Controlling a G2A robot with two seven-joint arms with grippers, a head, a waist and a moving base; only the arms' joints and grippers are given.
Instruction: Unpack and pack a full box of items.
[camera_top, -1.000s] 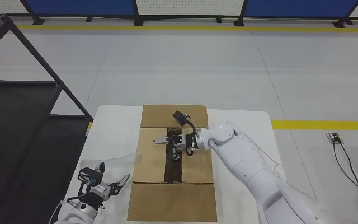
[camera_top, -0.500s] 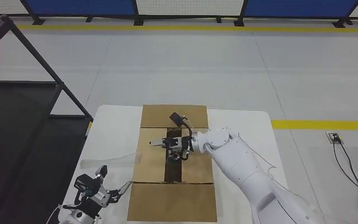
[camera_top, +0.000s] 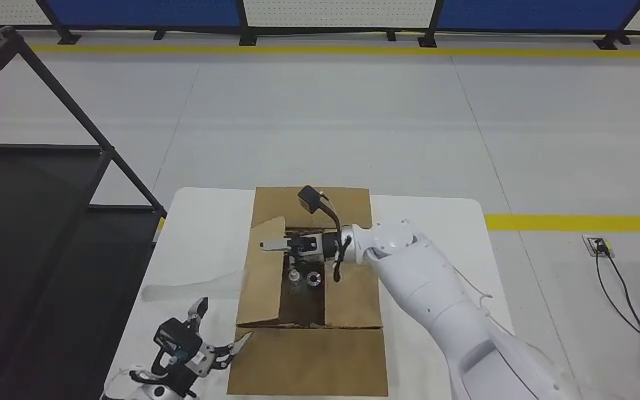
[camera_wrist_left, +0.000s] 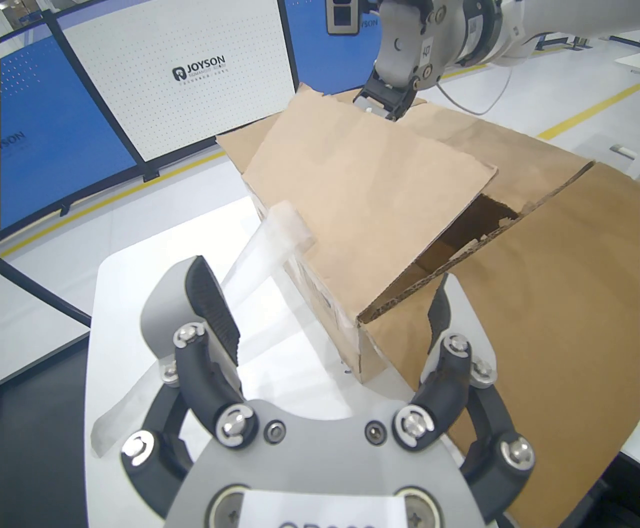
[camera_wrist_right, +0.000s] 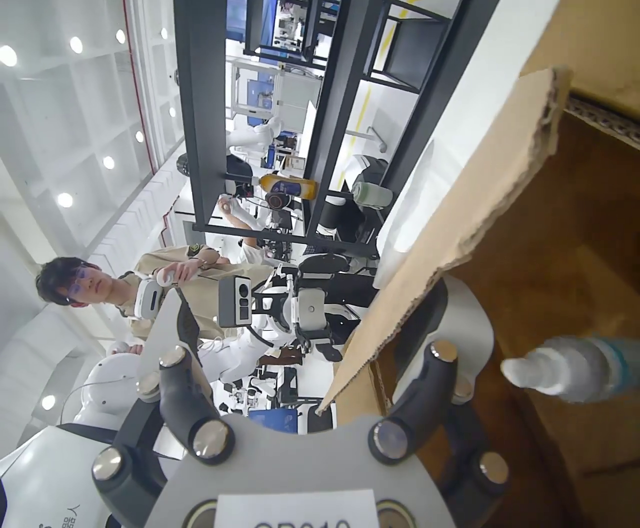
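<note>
- While the cardboard box (camera_top: 352, 300) sits in the middle of the white bench (camera_top: 200, 225), its near and far flaps lie folded outward and flat. The flap (camera_wrist_left: 360, 200) on the left arm's side stands tilted up over the opening.
- The right gripper (camera_top: 283, 246) is at the upper edge of that raised flap. Its fingers are apart and the cardboard edge runs between them (one finger on the inner side of the flap, the other outside). It is not pinched shut on the flap.
- Inside the box, just beside the right gripper, stands a spray bottle (camera_wrist_right: 565, 375) with a white nozzle and a teal label. The top view shows small round tops (camera_top: 303, 278) down in the dark opening.
- The left gripper (camera_wrist_left: 320, 285) hovers low over the bench by the near corner of the box on the left arm's side. Its fingers are spread wide and hold nothing.
- A strip of clear tape (camera_wrist_left: 265, 240) hangs from the side of the box facing the left arm and trails down across the bench surface (its far end lies loose near the bench edge).
</note>
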